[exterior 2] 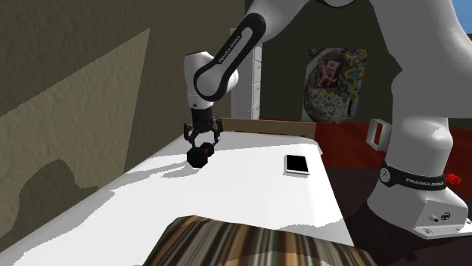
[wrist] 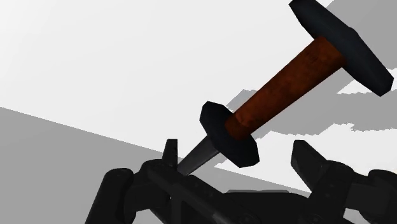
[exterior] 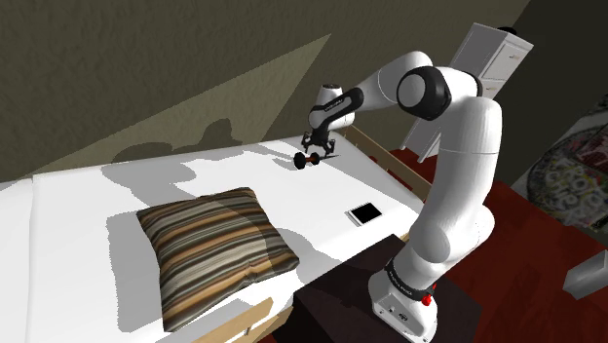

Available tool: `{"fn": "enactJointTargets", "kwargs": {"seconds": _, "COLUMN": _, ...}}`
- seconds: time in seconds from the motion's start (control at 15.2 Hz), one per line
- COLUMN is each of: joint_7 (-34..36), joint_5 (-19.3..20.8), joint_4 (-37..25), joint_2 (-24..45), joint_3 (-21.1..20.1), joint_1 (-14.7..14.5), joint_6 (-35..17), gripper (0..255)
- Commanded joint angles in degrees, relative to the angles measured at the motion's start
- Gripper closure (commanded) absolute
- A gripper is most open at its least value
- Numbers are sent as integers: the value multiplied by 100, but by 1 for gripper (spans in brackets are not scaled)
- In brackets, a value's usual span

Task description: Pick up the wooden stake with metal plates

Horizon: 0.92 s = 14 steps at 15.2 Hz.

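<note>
arm: extended, wrist turned down | gripper (exterior 2: 203,142): just above stake (exterior 2: 200,156) on bed (exterior: 253,168) | fingers: spread apart

Bare white bed (exterior: 263,185) lies open on every side of the stake (exterior: 309,159), so we've got room from above & from the sides. The wall (exterior: 117,78) runs along the bed's far edge. A wooden end board (exterior 2: 261,125) stands nr the stake. The striped pillow (exterior: 214,248) & a flat black slab (exterior: 365,211) sit well apart from it.
</note>
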<state>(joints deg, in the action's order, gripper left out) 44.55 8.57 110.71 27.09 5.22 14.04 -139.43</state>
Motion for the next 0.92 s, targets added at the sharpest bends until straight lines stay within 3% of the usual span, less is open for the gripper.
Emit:
{"fn": "enactJointTargets", "kwargs": {"seconds": 0.0, "joint_7": 3, "joint_5": 1, "joint_4": 2, "joint_2": 22, "joint_3": 1, "joint_1": 1, "joint_6": -26, "gripper": 255}}
{"fn": "enactJointTargets", "kwargs": {"seconds": 0.59, "joint_7": 4, "joint_5": 1, "joint_4": -2, "joint_2": 23, "joint_3": 1, "joint_1": 0, "joint_6": -23, "gripper": 255}}
{"fn": "enactJointTargets", "kwargs": {"seconds": 0.86, "joint_7": -30, "joint_5": -10, "joint_4": -21, "joint_2": -191, "joint_3": -3, "joint_1": -3, "joint_6": 208, "gripper": 255}}
